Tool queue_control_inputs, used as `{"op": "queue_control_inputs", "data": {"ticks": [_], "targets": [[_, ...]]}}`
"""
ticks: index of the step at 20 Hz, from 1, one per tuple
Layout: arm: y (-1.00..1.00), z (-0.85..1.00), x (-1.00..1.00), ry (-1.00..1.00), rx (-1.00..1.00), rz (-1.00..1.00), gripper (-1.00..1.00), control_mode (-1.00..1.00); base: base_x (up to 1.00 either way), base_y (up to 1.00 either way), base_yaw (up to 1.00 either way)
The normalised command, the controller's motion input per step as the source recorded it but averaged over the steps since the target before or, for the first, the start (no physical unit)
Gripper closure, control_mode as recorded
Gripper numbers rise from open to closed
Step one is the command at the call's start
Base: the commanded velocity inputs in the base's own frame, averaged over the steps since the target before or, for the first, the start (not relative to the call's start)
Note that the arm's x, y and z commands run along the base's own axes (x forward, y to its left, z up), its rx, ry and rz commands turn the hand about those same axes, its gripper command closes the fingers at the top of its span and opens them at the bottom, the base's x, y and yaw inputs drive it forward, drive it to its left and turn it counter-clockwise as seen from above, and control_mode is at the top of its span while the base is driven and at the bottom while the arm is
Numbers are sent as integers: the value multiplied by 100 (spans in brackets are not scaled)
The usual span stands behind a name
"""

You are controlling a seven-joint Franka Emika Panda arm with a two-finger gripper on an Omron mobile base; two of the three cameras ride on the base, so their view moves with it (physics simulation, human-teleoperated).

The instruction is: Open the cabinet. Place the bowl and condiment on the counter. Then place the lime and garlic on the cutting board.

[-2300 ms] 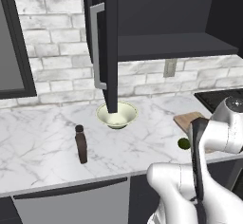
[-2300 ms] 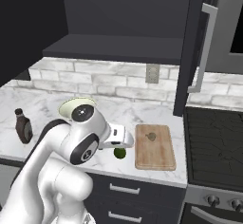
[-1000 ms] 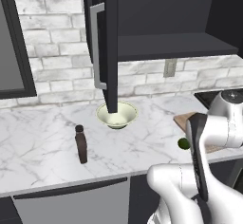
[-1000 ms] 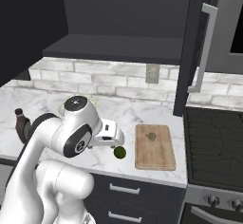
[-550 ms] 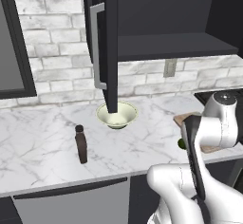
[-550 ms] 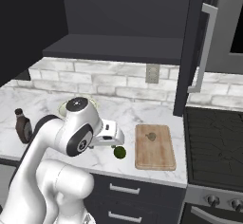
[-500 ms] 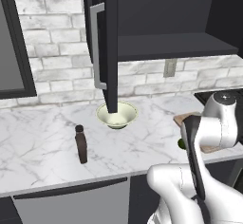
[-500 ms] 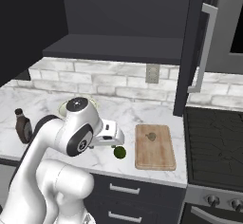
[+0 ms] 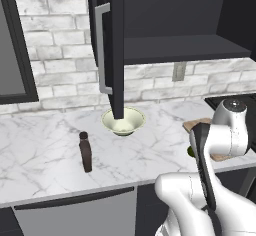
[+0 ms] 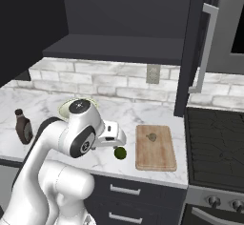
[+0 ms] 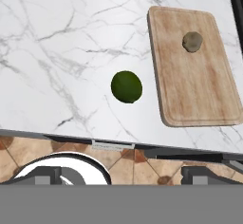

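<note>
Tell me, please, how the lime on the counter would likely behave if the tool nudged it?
The lime looks round and smooth, so it would probably roll. It lies on the counter near the front edge, so it might drop off.

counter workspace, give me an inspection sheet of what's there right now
surface: white marble countertop with grey veins, bare between the items.
job's things: black wall cabinet open, its shelf bare; cream-white bowl with green band and slim dark-brown bottle on the marble; light-brown wooden cutting board with the tan garlic lump on it; dark-green lime on the marble beside the board, near the front edge.
clutter: nothing seen.
grippers: gripper open, holding nothing, fingers above the lime.
cables: nothing seen.
surroundings: white brick backsplash with wall outlet, black stovetop to the right.
</note>
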Motion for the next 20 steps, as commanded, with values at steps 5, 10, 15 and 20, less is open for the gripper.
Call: {"op": "queue_control_inputs", "data": {"ticks": [5, 10, 15, 20], "targets": [[10, -34, 2, -10, -4, 4, -100, -100, 0, 0, 0], [8, -29, 0, -7, -5, 3, -100, -100, 0, 0, 0], [4, -28, 1, -5, -5, 2, -100, -100, 0, 0, 0], [2, -33, 6, -4, -5, 2, -100, -100, 0, 0, 0]]}}
